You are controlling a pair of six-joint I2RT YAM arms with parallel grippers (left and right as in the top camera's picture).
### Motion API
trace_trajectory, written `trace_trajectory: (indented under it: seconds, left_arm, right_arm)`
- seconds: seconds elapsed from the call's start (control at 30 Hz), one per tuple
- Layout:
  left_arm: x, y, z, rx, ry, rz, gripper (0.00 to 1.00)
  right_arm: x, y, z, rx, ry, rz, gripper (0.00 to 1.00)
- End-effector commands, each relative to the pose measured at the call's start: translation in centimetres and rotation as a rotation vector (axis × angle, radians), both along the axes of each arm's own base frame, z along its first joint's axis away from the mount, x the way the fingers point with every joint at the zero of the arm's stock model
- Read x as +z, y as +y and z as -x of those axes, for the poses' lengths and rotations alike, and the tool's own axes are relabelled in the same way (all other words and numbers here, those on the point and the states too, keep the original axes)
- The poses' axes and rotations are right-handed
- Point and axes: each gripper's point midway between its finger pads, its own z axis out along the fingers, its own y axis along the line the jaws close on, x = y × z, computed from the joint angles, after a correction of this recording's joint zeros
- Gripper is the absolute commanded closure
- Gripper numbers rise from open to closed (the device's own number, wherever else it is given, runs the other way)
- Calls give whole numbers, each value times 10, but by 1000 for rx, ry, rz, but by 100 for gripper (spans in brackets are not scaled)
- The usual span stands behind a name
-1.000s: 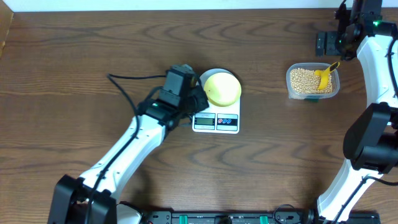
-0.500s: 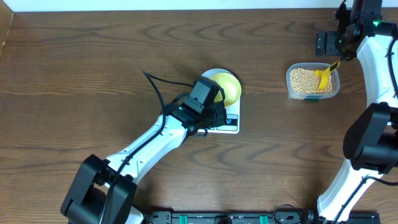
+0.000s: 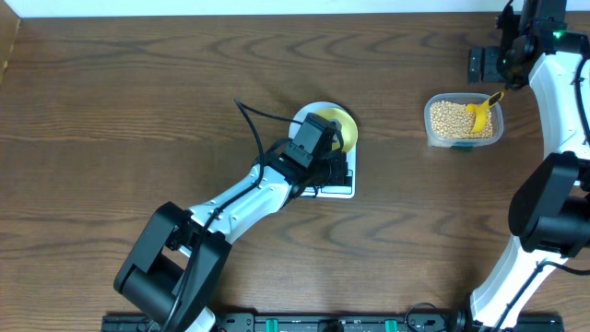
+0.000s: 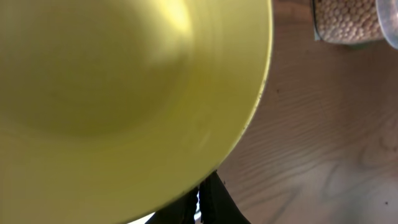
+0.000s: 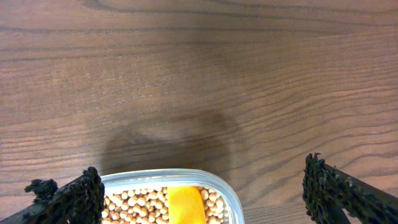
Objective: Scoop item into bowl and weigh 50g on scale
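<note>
The pale-yellow bowl (image 3: 343,123) sits on the white scale (image 3: 343,191) and fills most of the left wrist view (image 4: 124,93). My left gripper (image 3: 336,169) is over the scale's display edge, right beside the bowl. Its fingers (image 4: 214,204) are shut together with nothing between them, the tips hidden under the bowl's rim. The item, tan grains (image 3: 449,118), lies in a clear container (image 3: 431,103) at the right, with a yellow scoop (image 3: 481,111) resting in it. My right gripper (image 3: 481,63) hangs open just behind that container, with the grains (image 5: 134,202) and scoop (image 5: 185,206) below its spread fingers.
The left arm's black cable (image 3: 253,124) loops over the table left of the bowl. The right arm's base and links (image 3: 548,203) stand along the right edge. Brown wood tabletop (image 3: 138,111) lies all around, and the container's corner (image 4: 348,25) shows beyond the bowl.
My left arm has swung to the right, bringing its shut gripper from the scale's left side to over the display next to the bowl. The right arm has not moved.
</note>
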Motion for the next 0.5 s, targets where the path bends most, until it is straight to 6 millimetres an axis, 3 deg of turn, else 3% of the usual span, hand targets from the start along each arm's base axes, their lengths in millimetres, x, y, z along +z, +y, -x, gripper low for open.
trace_trajectory:
  seconds: [0.0,0.2,0.47]
  left_arm:
    - [8,4,-13,22,-70,-29,92]
    - [4,27,-33,133,-154,-149,92]
    - [7,29,-38,150,-179,-155,92]
  right_arm:
    - [1,0,-3,0,-5,7,1]
    - [1,0,-3,0,-6,6,1]
    - [1,0,-3,0,-5,7,1]
